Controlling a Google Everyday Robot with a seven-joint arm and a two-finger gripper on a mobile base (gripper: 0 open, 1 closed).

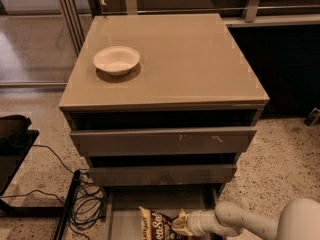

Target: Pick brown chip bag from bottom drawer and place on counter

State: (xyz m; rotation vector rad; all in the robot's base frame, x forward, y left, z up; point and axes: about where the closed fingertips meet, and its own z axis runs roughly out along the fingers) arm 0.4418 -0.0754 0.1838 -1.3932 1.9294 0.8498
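The brown chip bag (pixel 156 226) lies in the open bottom drawer (pixel 131 205) at the lower edge of the camera view, dark brown with cream edges and white lettering. My gripper (pixel 181 225) reaches in from the lower right on its white arm and sits against the bag's right end. The bag rests on the drawer floor. The counter (pixel 185 59) is the glossy taupe top of the cabinet, above and behind the drawer.
A white bowl (pixel 116 60) stands on the counter's left side. Two taupe drawer fronts (pixel 162 141) overhang the bottom drawer. Black cables (pixel 82 204) and a black stand lie on the terrazzo floor at the left. A dark wall and rail are behind the cabinet.
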